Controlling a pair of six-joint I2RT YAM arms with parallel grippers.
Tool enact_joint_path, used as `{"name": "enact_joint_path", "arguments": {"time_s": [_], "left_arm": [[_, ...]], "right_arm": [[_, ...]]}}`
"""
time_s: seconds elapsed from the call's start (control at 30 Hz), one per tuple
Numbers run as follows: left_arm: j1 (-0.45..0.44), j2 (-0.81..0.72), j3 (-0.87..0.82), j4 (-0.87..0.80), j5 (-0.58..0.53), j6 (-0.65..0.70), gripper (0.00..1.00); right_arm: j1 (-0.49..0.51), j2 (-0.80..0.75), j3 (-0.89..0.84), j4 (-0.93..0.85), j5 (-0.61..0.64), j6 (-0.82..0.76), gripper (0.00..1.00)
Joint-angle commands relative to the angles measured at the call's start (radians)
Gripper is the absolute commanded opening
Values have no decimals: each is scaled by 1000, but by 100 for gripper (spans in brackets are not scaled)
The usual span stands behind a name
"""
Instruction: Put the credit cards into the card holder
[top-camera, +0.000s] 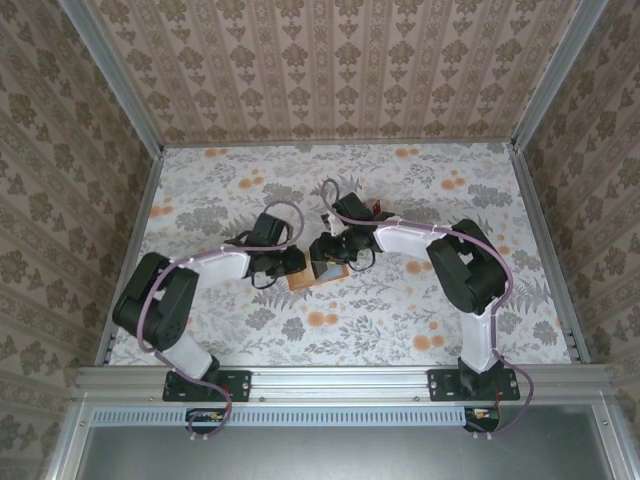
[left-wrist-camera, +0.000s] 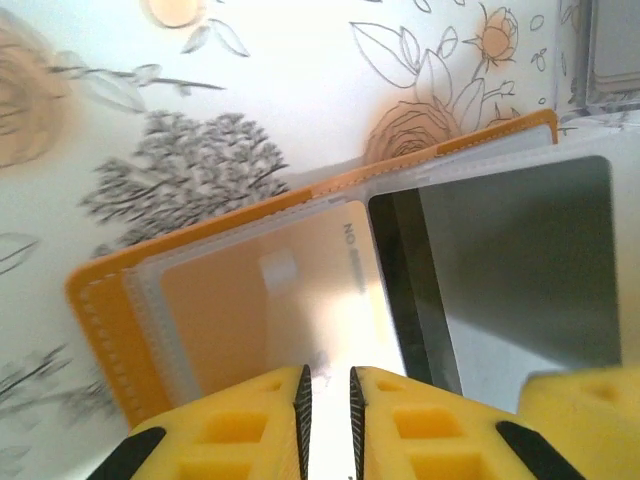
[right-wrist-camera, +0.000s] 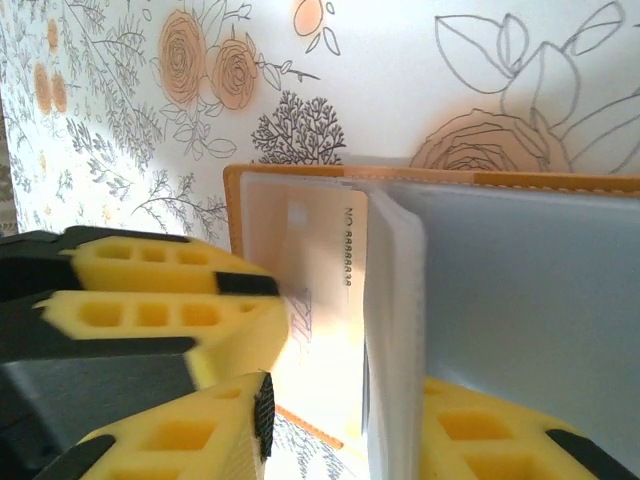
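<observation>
While open, card holder (left-wrist-camera: 100, 320), card (left-wrist-camera: 270, 300) inside.

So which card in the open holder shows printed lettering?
The pale orange card, marked NO along its edge, sleeved in the card holder; the grey card beside it looks blank.

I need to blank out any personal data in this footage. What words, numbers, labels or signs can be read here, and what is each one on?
"NO": printed along one edge of the pale card tucked in the orange card holder.
The string of characters after "NO" on that card is too small and blurred to read.
The grey card has no readable text.
</observation>
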Motion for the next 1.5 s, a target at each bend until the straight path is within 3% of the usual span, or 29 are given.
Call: {"name": "enact_joint_path", "arguments": {"time_s": [0.0,0.23,0.33,0.47,0.67,1.03,1.23,1.47], "left_arm": [[24,-81,-58,19,-42,-31,21],[76,-104,-131,30,-51,-48,19],[152,-127,-149,-10,-78,-46,19],[225,-167,-178,-3,-34,-46,19],[246,-222,-158,-41,-36,-1,20],[217,-121,-4,-32,30,57,30],[139,6,151,-31,45,73,44],[42,210,398,-73,89,97,47]], "right_arm": [[24,23,55,3,-40,12,36],[79,37,142,-27,-58,13,37],[100,61,166,-42,-59,10,37],[109,106,173,-42,-68,16,37],[91,43,172,-88,-25,-27,37],[-72,-168,70,-179,181,-130,38],[-223,-277,-5,-182,276,-144,42],[-365,-280,-12,-183,319,-154,53]]}}
